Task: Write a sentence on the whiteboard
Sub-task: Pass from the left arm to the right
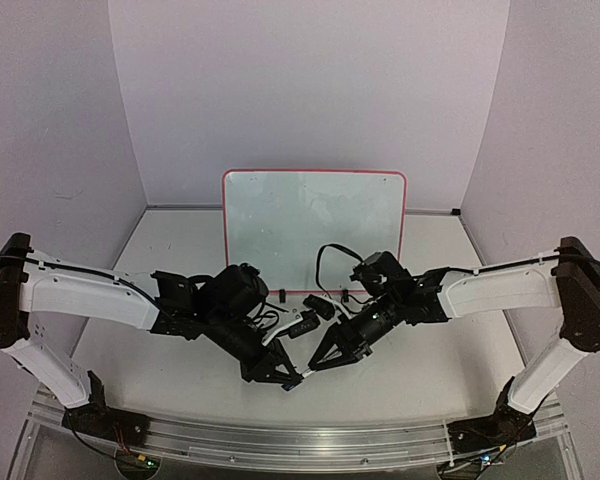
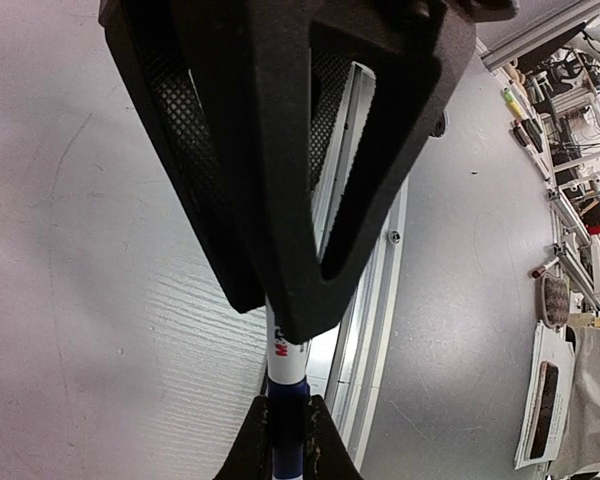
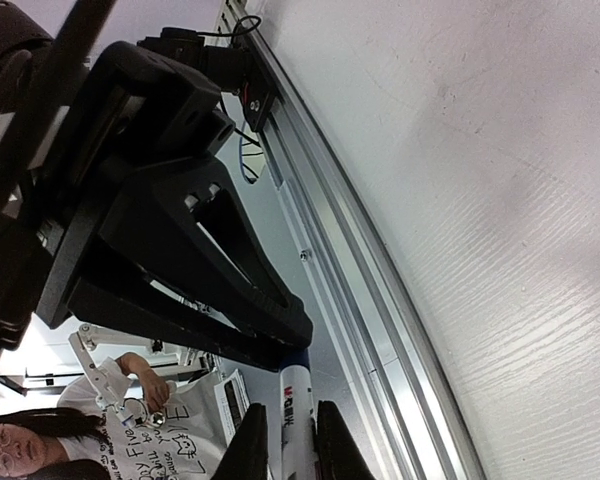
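Top external view: the whiteboard stands upright at the back of the bench, behind both arms. Up front, the left tool and right tool meet tip to tip. Each is clamped tight on the same white-and-blue marker (both wrist cams show it pinched between the fingers), held near the bench's front edge.
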